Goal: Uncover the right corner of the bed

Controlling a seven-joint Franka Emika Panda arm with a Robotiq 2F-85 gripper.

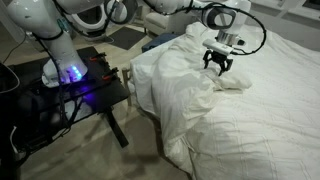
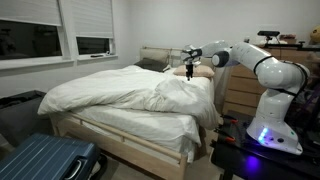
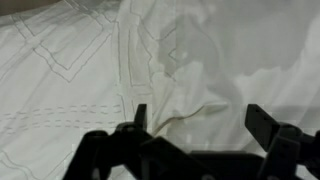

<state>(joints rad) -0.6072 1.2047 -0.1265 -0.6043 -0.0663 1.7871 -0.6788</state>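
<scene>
The gripper [image 1: 218, 65] is held over the bed [image 2: 120, 138], just above a raised bunch of the white duvet [image 1: 235, 125]. In both exterior views it hangs at the far end of the mattress, on the side nearest the black desk [image 1: 100, 88] that carries the arm. In the wrist view the fingers [image 3: 262, 122] are seen spread wide apart with nothing between them but air. A soft ridge of duvet [image 3: 80, 60] lies directly below the gap. This placement is judged to be deliberate: a fold standing proud of the surface can be pinched far more easily than flat cloth, and the open fingers straddle it ready for a descent.

The right corner of the bed [image 1: 152, 44] is taken to be the patch where a dark blue object shows beside the heaped duvet, far from the camera and close to the desk. Most of that corner is covered by puffy white folds. The duvet is piled toward that side, so a pull away from the corner is judged necessary. A shallow pinch could slip off such loose fabric.

A blue suitcase [image 2: 45, 160] stands on the floor at the near left, well apart from the work.

No brand, label or writing can be read in any view; the duvet shows only stitched quilting lines.
</scene>
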